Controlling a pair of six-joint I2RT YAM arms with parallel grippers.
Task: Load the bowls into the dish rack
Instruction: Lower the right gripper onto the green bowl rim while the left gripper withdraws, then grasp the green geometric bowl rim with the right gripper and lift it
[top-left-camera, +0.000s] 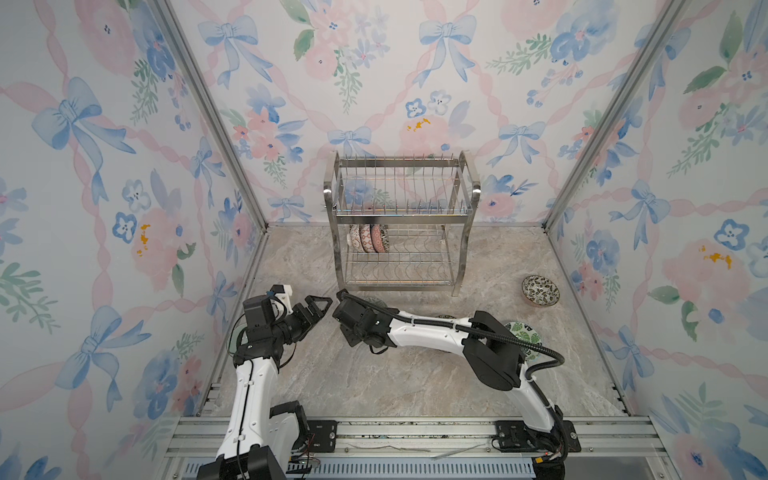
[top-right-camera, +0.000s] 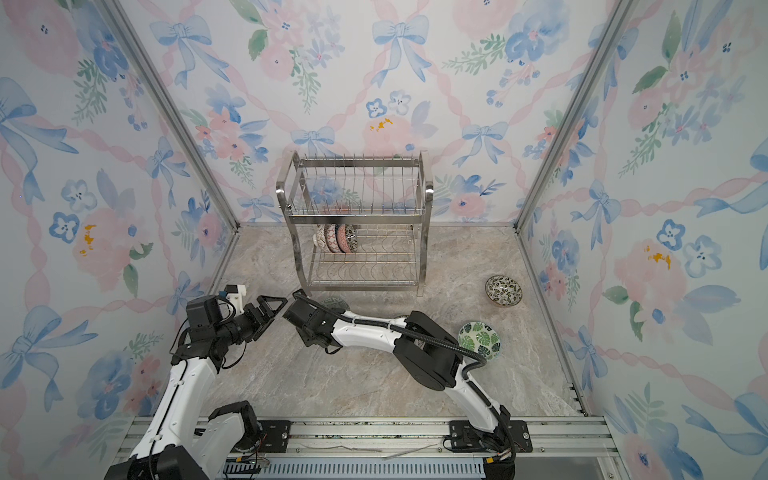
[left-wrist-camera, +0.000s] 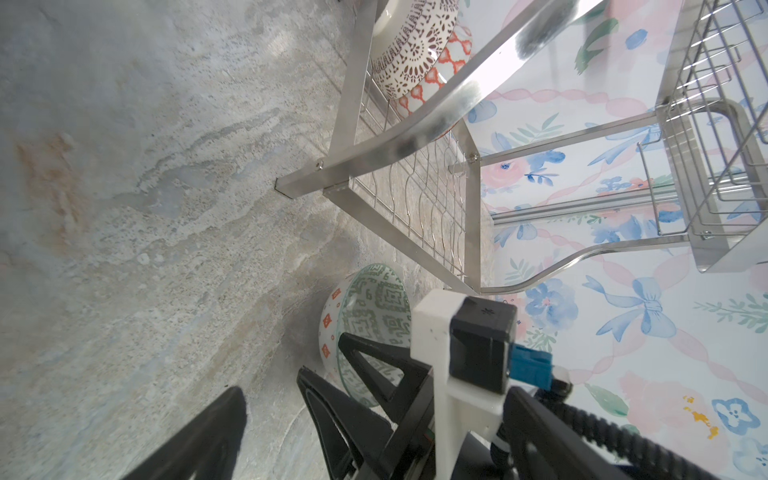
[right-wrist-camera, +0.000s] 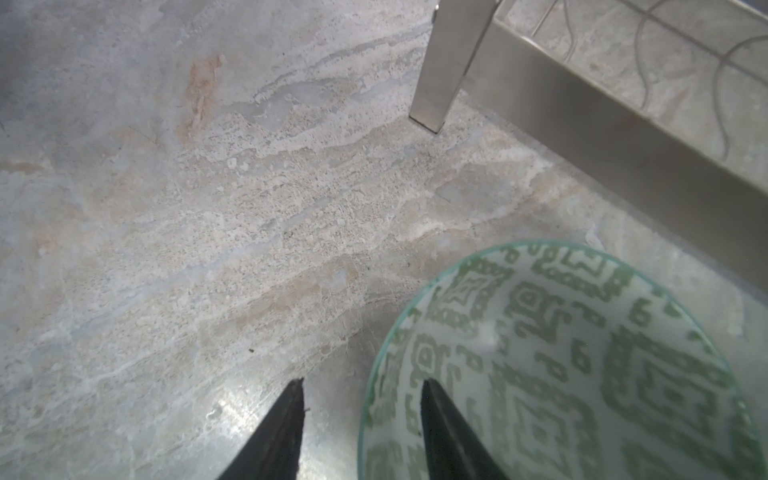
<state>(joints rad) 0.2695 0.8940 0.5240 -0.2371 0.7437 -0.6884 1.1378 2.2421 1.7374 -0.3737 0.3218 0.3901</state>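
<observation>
The dish rack (top-left-camera: 471, 195) stands at the back of the marble table. Several bowls (top-left-camera: 368, 239) stand on edge at the left end of its lower tier. A green geometric bowl (right-wrist-camera: 561, 365) sits upright on the table by the rack's front left leg (right-wrist-camera: 449, 62). My right gripper (right-wrist-camera: 362, 382) straddles its rim, one finger inside and one outside, with a gap on each side. My left gripper (top-left-camera: 322, 309) hangs open and empty just left of the right wrist. Two more bowls lie at the right: a black-white leafy one (top-left-camera: 540, 291) and a green leaf one (top-left-camera: 521, 332).
The right arm (top-left-camera: 436, 332) stretches across the middle of the table and covers part of the green leaf bowl. Floral walls close in the table on three sides. An aluminium rail (top-left-camera: 415, 432) runs along the front edge.
</observation>
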